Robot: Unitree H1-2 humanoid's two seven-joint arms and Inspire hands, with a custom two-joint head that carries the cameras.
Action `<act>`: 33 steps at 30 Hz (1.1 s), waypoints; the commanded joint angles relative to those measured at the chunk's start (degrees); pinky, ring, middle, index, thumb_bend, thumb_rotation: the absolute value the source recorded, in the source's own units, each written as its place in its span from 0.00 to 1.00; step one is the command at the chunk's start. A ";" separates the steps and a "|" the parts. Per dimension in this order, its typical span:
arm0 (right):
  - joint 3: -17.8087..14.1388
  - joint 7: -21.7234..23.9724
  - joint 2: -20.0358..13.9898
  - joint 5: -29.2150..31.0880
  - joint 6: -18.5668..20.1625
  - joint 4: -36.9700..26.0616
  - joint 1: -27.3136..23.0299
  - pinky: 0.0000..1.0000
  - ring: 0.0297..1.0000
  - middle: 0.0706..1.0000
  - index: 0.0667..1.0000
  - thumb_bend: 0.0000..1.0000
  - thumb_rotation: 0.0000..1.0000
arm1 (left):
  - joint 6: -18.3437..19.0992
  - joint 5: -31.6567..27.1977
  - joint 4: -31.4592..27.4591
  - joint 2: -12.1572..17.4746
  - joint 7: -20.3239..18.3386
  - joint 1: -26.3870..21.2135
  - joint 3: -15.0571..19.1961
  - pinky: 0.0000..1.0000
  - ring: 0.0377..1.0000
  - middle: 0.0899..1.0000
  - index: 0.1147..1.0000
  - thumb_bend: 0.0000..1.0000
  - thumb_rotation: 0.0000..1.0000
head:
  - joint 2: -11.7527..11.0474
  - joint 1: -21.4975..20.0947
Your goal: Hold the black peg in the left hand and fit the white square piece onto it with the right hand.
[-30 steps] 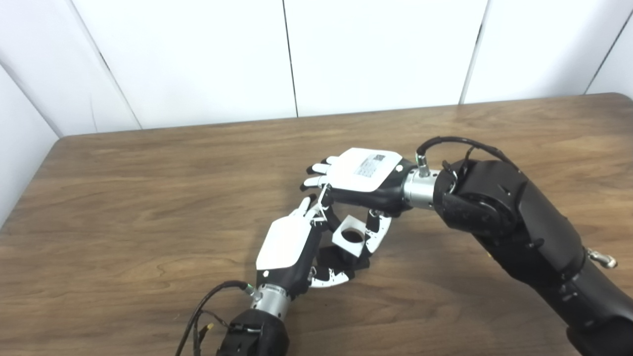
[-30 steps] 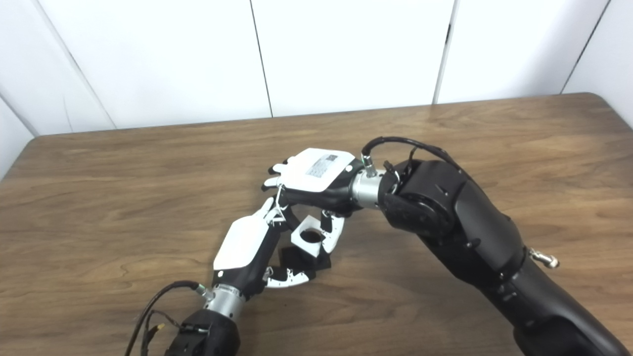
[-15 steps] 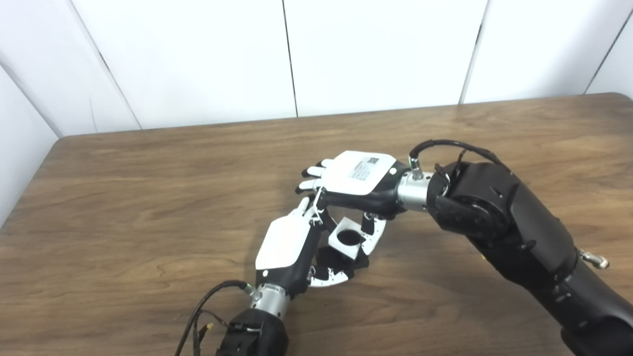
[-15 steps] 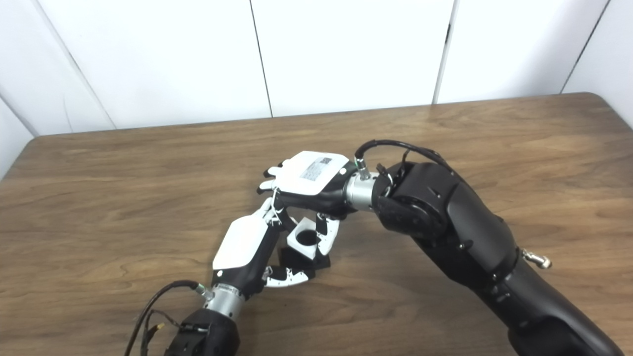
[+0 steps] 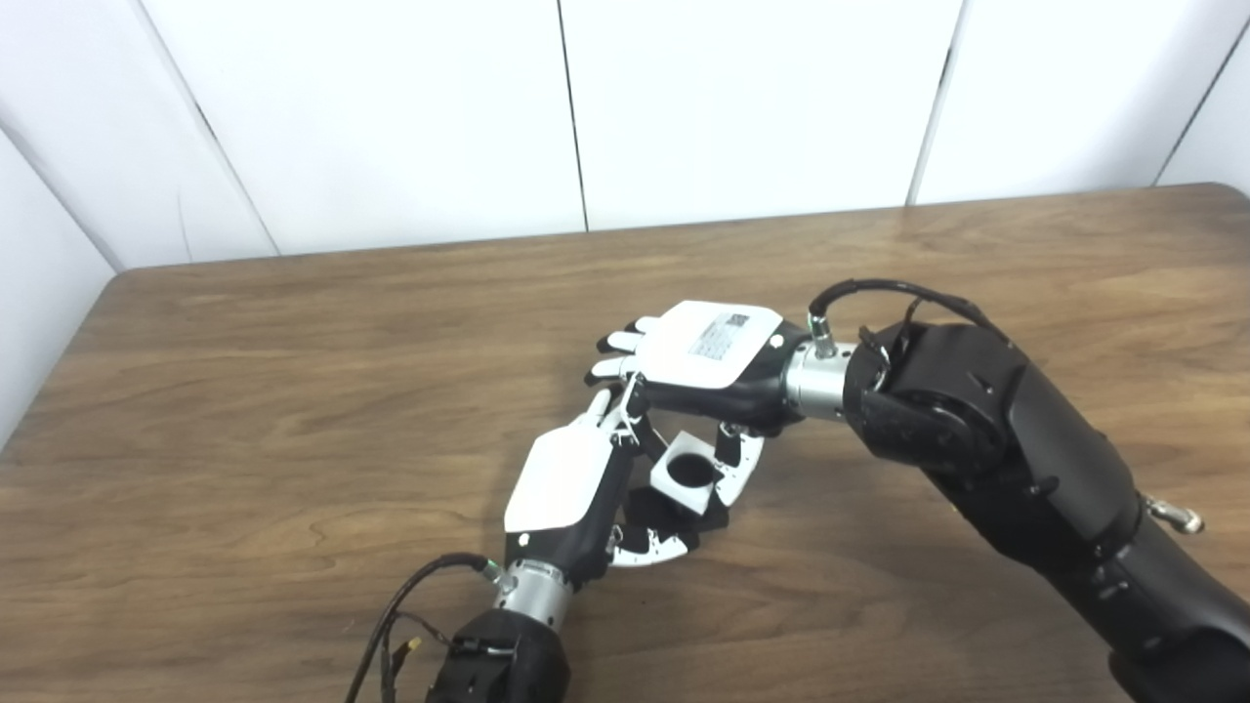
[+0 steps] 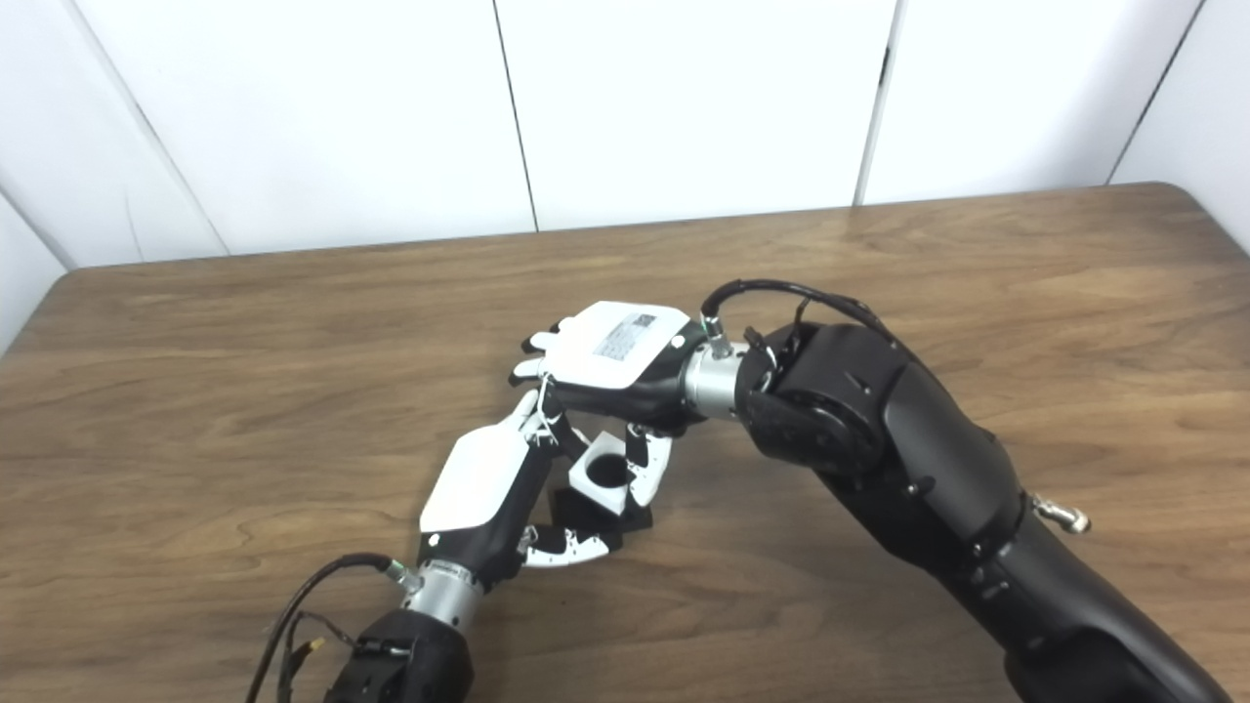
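Since a second ago, the right hand has drawn leftward and a little lower, bringing the white square piece closer over the black peg; in the last half second it has barely shifted.

At centre-left, the robot's left hand (image 5: 571,483), black with a white back plate, is closed around the black plastic peg (image 5: 656,510), which sits low against the brown wooden table (image 5: 244,410). Just right of it and directly above the peg, the white square plastic piece with a round hole (image 5: 687,475) is pinched between the fingers of the right hand (image 5: 713,356), tilted, its hole facing up. The piece touches or nearly touches the peg; which, I cannot tell.

By my judgement, both grasps are done and alignment is under way; seating the piece remains.

The two hands crowd each other, fingers almost interlocked, leaving little room to adjust. The table around them lies open, its edges well apart.
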 commanded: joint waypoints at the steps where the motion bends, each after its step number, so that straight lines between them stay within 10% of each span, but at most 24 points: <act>1: -0.46 -1.13 -0.28 -0.15 -0.91 -0.06 -1.15 1.00 1.00 0.94 0.46 0.52 0.14 | 0.41 1.45 -0.90 0.15 -0.13 -1.05 0.07 0.93 1.00 0.93 0.43 0.52 0.07 | 0.03 0.01; 17: -0.49 -2.93 -1.03 -1.63 -2.11 2.20 -0.17 1.00 1.00 0.94 0.46 0.52 0.15 | 0.93 1.47 -1.39 -0.07 -0.70 -1.00 0.14 0.92 1.00 0.93 0.43 0.52 0.07 | 0.15 0.03; 21: -0.59 -3.50 -1.00 -1.89 -1.95 2.77 0.12 1.00 1.00 0.94 0.61 0.81 0.26 | 0.72 1.42 -1.28 0.06 -0.35 -1.01 -0.01 0.92 1.00 0.93 0.43 0.52 0.07 | 0.15 0.03; 33: -1.56 -5.12 -1.54 -0.54 -2.12 3.87 0.55 0.97 1.00 0.93 0.64 0.94 0.40 | 1.34 2.57 -1.66 0.22 -0.72 -0.76 -0.35 0.93 0.99 0.91 0.43 0.52 0.07 | 0.59 -0.01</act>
